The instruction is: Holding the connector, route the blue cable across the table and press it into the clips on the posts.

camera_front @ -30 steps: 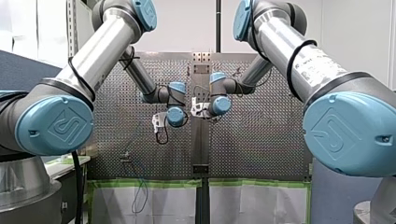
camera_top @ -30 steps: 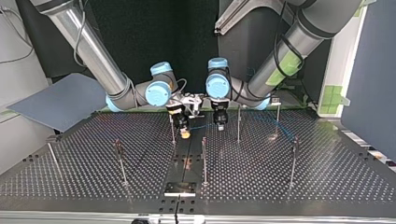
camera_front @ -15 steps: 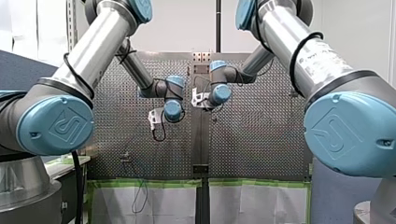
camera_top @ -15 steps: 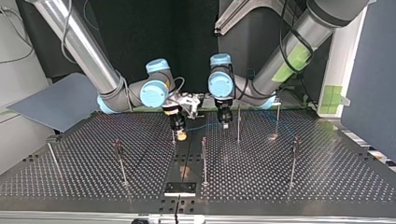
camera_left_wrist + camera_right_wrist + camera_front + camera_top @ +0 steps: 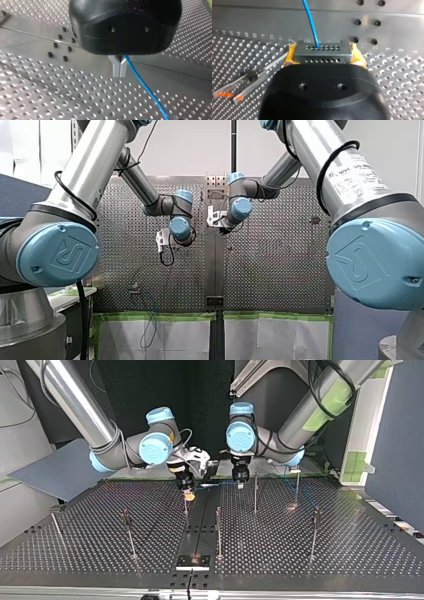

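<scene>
In the right wrist view my right gripper (image 5: 322,53) is shut on a grey connector (image 5: 322,50) with rows of holes, its yellow pads on both sides. The blue cable (image 5: 310,22) leaves the connector's face and runs ahead over the table. My left gripper (image 5: 120,68) has its metal fingers shut on the same blue cable (image 5: 146,88), which trails off past them. In the top view my right gripper (image 5: 188,493) hangs at the left of the middle and my left gripper (image 5: 240,482) at its right, both above the table, with the cable (image 5: 217,484) faint between them.
Several thin posts stand on the perforated table (image 5: 350,555), among them one (image 5: 255,494) just beside my left gripper, one (image 5: 218,530) nearer the camera and one (image 5: 185,506) under my right gripper. A post with an orange tip (image 5: 249,82) shows beside my right gripper.
Both grippers have risen and moved toward the far side of the table in the top view. My right gripper went a little to that view's left, and the two now stand further apart.
</scene>
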You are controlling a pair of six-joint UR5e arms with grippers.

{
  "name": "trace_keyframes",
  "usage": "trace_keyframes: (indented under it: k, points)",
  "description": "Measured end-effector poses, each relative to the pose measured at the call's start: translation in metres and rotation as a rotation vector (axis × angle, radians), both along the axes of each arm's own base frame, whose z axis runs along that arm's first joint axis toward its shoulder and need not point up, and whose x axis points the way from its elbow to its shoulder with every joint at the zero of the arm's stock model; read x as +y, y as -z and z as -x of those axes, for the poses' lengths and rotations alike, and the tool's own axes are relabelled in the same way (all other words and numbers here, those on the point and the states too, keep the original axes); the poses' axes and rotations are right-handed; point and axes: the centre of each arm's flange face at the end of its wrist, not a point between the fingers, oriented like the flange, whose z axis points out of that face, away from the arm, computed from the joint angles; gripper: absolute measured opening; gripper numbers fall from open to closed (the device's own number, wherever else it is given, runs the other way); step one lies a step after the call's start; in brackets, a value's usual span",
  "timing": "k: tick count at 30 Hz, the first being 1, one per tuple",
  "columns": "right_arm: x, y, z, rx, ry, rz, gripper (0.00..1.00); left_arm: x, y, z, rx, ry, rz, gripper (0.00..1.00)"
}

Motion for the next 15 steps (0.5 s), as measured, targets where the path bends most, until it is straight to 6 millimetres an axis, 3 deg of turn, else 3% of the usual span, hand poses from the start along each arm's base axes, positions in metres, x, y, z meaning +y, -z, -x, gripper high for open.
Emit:
trace_keyframes:
  k: [15]
  points:
    - [0.023,-0.078,0.023,-0.038,0.006,0.045,0.0,-0.019,-0.069,0.029,-0.087,0.119,0.055,0.0]
